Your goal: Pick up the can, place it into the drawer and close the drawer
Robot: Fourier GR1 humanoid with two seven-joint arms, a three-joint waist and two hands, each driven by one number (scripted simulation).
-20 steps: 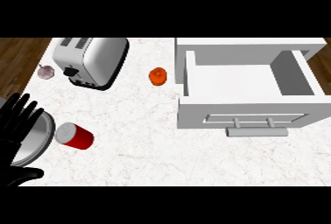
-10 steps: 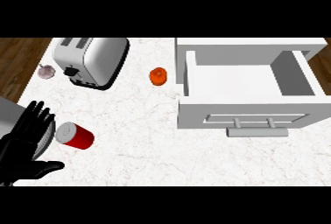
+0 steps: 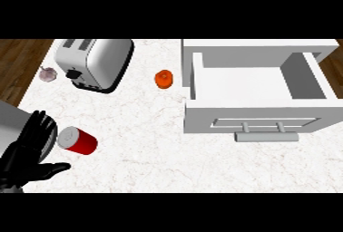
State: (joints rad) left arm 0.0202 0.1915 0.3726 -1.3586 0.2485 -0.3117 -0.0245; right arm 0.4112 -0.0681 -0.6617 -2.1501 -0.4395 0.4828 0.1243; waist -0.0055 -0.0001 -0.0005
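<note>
A red can [image 3: 78,140] with a silver top stands upright on the white counter at the lower left. My left hand [image 3: 28,154] is just left of it, fingers straight and pointing up, thumb spread out below the can, not curled round it. The white drawer [image 3: 258,106] stands pulled out at the right, its inside bare, with a bar handle [image 3: 267,134] on its front. My right hand does not show.
A silver toaster [image 3: 94,61] stands at the back left, with a small pinkish object [image 3: 47,74] left of it. An orange fruit [image 3: 164,78] lies between toaster and drawer. Wooden floor shows beyond the counter's left edge.
My left hand has slid right and slightly down toward the can, ending beside it with the thumb spread. The can and drawer have not moved.
</note>
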